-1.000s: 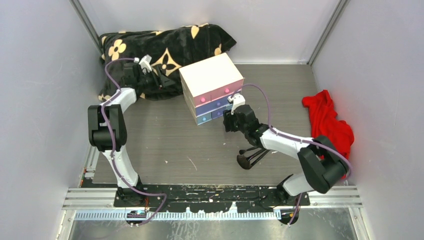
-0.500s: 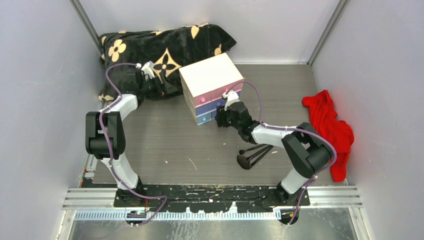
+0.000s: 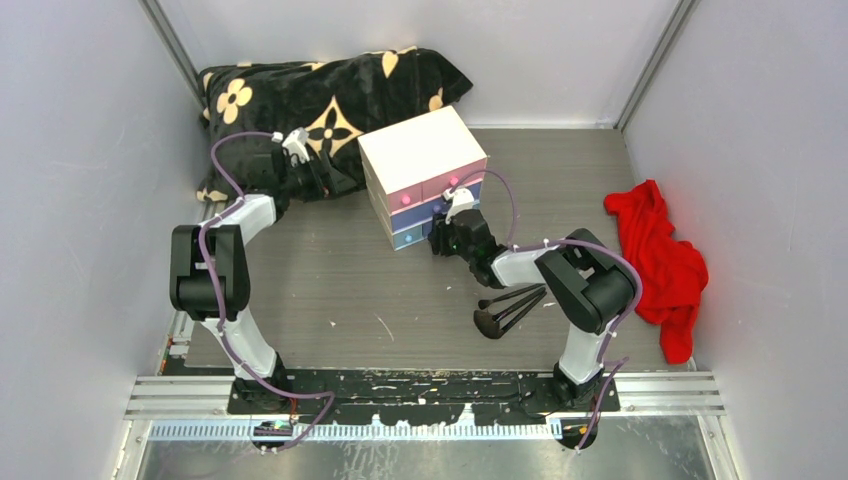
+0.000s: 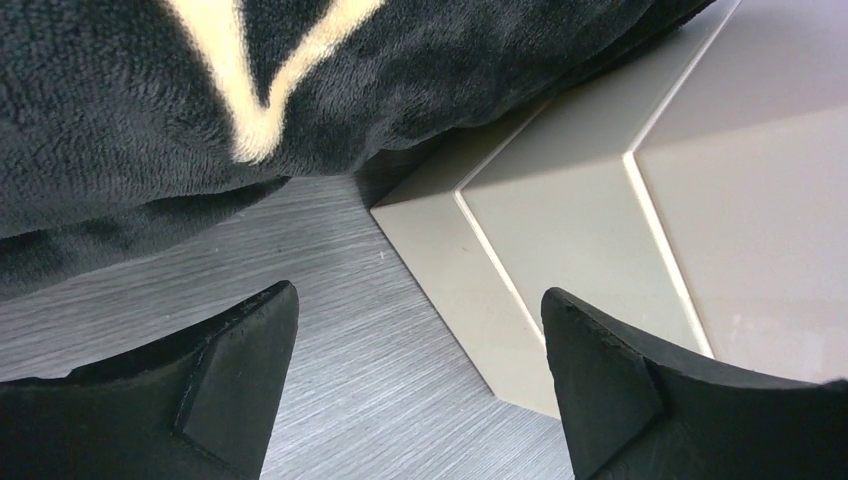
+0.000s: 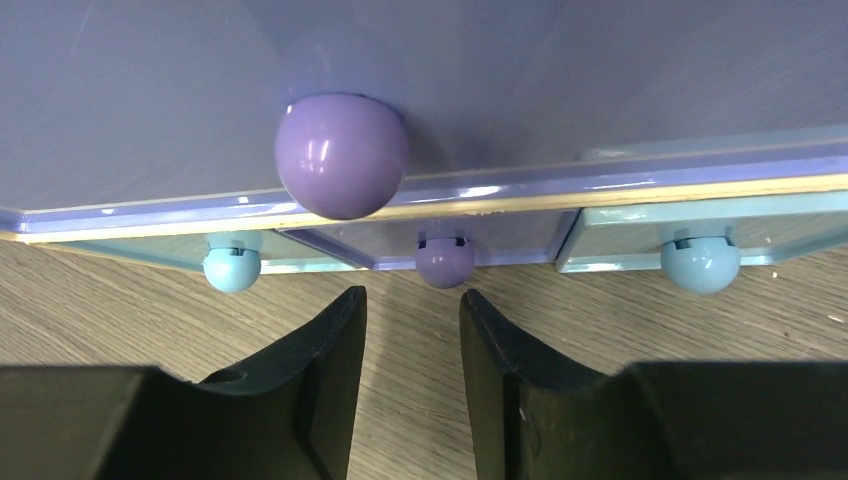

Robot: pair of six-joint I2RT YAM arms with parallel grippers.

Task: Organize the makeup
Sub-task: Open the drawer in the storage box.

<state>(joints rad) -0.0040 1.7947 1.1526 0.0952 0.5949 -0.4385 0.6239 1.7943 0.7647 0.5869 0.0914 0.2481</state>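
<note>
Of the makeup, only the black-handled brushes show, lying on the table near the right arm. The cream drawer box stands mid-table. My left gripper is open wide and empty, low over the table, between the black flowered cloth and the box's bare side. My right gripper faces the drawer fronts, jaws a narrow gap apart with nothing between them. It sits just below a large purple knob and in front of a small purple knob.
The black flowered cloth is bunched at the back left against the box. A red cloth lies at the right wall. Light blue knobs flank the small purple one. Grey walls close in on three sides.
My left gripper's jaws have spread wider beside the box. My right gripper has moved in to the drawer fronts, its jaws narrowing and its elbow folding closer.
</note>
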